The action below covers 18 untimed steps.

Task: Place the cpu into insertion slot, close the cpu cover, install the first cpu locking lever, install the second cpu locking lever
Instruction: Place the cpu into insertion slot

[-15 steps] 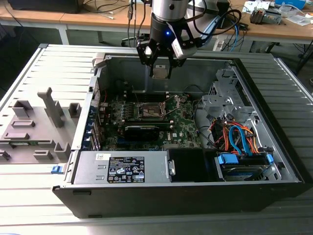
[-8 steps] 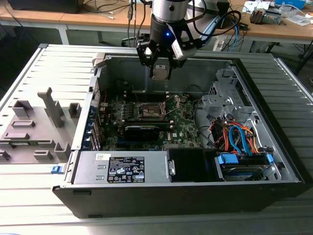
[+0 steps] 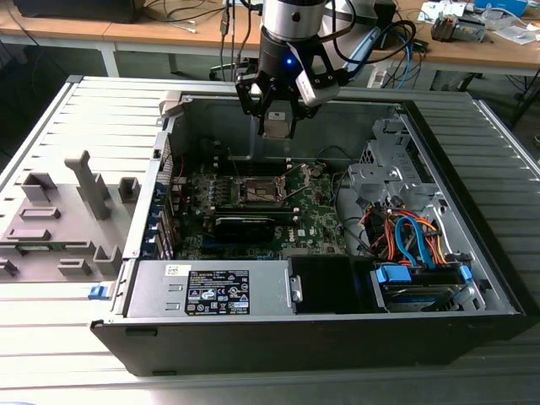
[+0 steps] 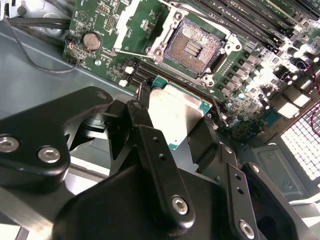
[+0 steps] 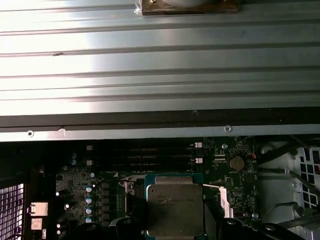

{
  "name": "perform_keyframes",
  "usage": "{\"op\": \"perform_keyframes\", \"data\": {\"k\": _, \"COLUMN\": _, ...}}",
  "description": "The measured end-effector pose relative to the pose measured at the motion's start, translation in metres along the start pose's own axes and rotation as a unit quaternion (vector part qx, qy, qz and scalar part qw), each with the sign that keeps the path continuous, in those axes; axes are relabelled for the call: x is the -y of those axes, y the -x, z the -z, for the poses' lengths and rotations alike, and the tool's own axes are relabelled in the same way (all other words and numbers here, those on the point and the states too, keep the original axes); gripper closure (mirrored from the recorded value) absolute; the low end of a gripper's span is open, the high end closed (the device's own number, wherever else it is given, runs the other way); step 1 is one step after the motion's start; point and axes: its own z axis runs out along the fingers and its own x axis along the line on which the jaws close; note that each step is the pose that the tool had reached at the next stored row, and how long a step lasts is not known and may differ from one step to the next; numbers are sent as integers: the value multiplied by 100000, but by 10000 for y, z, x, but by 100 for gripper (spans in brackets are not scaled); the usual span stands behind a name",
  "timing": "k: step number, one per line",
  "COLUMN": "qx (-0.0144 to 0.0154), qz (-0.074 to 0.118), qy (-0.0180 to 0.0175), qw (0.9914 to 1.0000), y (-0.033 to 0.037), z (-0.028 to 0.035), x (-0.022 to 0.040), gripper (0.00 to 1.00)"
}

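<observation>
Right now your gripper (image 4: pixel 175 119) is clamped on the chip (image 4: pixel 172 107), one black finger (image 4: pixel 212 142) pressed against each of two opposite edges, so the pale metal top sits bare between them in the second wrist view. In the first wrist view you can see that same chip (image 5: pixel 175 210) from above, flat and square in the grip. The socket (image 4: pixel 192 47) lies just past the fingertips and below them, apart from the chip; its dark field of contacts is uncovered inside the silver frame. Around it spreads the green board (image 4: pixel 100 20), with a round coin battery (image 4: pixel 90 41) off to one side of the gripper. In the exterior view the gripper (image 3: pixel 277 126) hangs inside the open computer case (image 3: pixel 337 316), above the board and the socket (image 3: pixel 261 191).
</observation>
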Motion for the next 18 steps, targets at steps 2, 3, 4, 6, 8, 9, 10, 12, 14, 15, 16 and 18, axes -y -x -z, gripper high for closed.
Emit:
{"op": "perform_keyframes", "data": {"k": 2, "qx": 2, "qz": 1, "qy": 0, "qw": 100000, "y": 0, "z": -4, "x": 2, "gripper": 45}}
{"op": "perform_keyframes", "data": {"k": 3, "qx": 2, "qz": 1, "qy": -2, "qw": 100000, "y": 0, "z": -6, "x": 2, "gripper": 45}}
{"op": "perform_keyframes", "data": {"k": 4, "qx": 2, "qz": 0, "qy": 0, "qw": 100000, "y": 0, "z": -8, "x": 3, "gripper": 45}}
{"op": "perform_keyframes", "data": {"k": 6, "qx": 0, "qz": 0, "qy": 1, "qw": 100000, "y": 0, "z": -12, "x": 5, "gripper": 45}}
{"op": "perform_keyframes", "data": {"k": 8, "qx": 3, "qz": -1, "qy": 1, "qw": 100000, "y": 0, "z": -17, "x": 7, "gripper": 45}}
{"op": "perform_keyframes", "data": {"k": 9, "qx": 1, "qz": 1, "qy": -3, "qw": 100000, "y": 1, "z": -20, "x": 9, "gripper": 45}}
{"op": "perform_keyframes", "data": {"k": 10, "qx": 0, "qz": 1, "qy": -1, "qw": 100000, "y": 1, "z": -22, "x": 11, "gripper": 45}}
{"op": "perform_keyframes", "data": {"k": 12, "qx": 1, "qz": -2, "qy": -3, "qw": 100000, "y": 1, "z": -26, "x": 13, "gripper": 45}}
{"op": "perform_keyframes", "data": {"k": 14, "qx": 2, "qz": -1, "qy": 0, "qw": 100000, "y": 1, "z": -32, "x": 16, "gripper": 45}}
{"op": "perform_keyframes", "data": {"k": 15, "qx": 0, "qz": 1, "qy": -1, "qw": 100000, "y": 1, "z": -34, "x": 17, "gripper": 45}}
{"op": "perform_keyframes", "data": {"k": 16, "qx": 2, "qz": 1, "qy": -1, "qw": 100000, "y": 1, "z": -36, "x": 18, "gripper": 45}}
{"op": "perform_keyframes", "data": {"k": 18, "qx": 0, "qz": 3, "qy": -3, "qw": 100000, "y": 1, "z": -42, "x": 19, "gripper": 45}}
